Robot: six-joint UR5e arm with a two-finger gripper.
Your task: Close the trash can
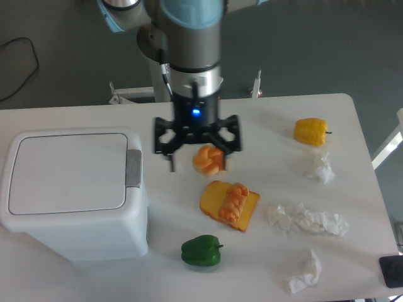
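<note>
The fingers (172, 162) are pointing down at the table (271, 119), one thin dark finger showing at the left by the gripper's (196, 160) black body and the other hidden behind a small orange roll (208, 160), and they are spread open. The gripper is hanging from the arm (192, 44), with a blue light glowing on its wrist, and it is sitting just right of the bin (75, 195), not touching it.

The bin is standing at the left side of the table, a big white box with rounded corners. Its lid (69, 171) is lying flat on top, and the grey tab (133, 168) is facing the gripper on the right edge.

Below the roll, a slice of orange bread (217, 202) is lying with a braided pastry (233, 202) resting across it. A green pepper (201, 251) is sitting near the front edge, just right of the bin's lower corner. A yellow pepper (311, 131) is sitting at the far right. Crumpled tissues are lying down the right side: one (320, 168) under the yellow pepper, a wider wad (308, 220) beside the bread, and another (302, 272) near the front edge.
</note>
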